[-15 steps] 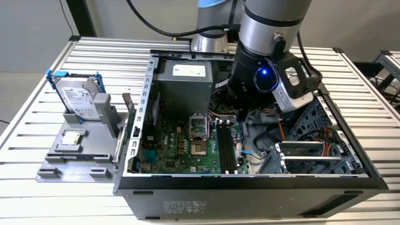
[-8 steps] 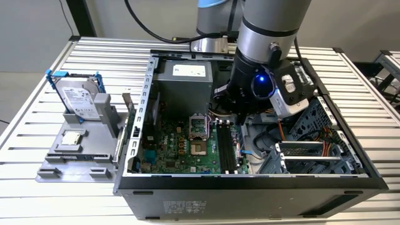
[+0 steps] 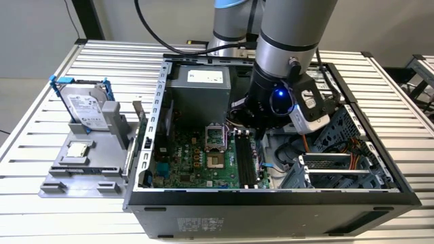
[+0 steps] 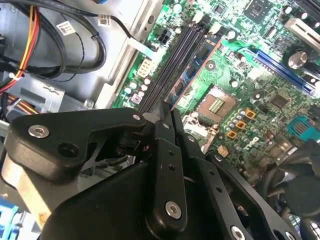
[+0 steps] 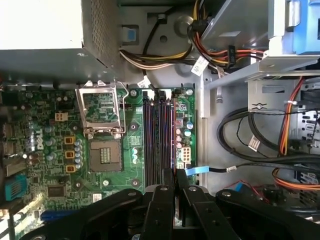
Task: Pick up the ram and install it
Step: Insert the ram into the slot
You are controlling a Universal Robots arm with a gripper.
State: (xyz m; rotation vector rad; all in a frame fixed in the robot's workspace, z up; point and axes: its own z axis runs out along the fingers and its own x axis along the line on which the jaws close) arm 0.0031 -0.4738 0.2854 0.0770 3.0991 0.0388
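My gripper [image 3: 256,133] is down inside the open computer case [image 3: 156,127], just above the black memory slots [image 3: 245,160] on the green motherboard [image 3: 196,162]. In both wrist views the black fingers [image 4: 165,150] are pressed together over one end of the slots [image 5: 159,135]. A thin blue-green board with a reddish edge, the ram [image 4: 192,70], runs out from the fingertips along the slot row. In the first wrist view it is an edge-on line [image 5: 173,145] over the slot farthest from the processor socket [image 5: 106,155]. Whether it sits in the slot I cannot tell.
A grey power supply box [image 3: 198,86] fills the back of the case. Cable bundles [image 5: 250,145] and a drive cage [image 3: 339,168] lie on the exterior view's right. On the exterior view's left, a grey tray [image 3: 81,173] holds a hard drive [image 3: 85,107] and a small silver chip [image 3: 78,149].
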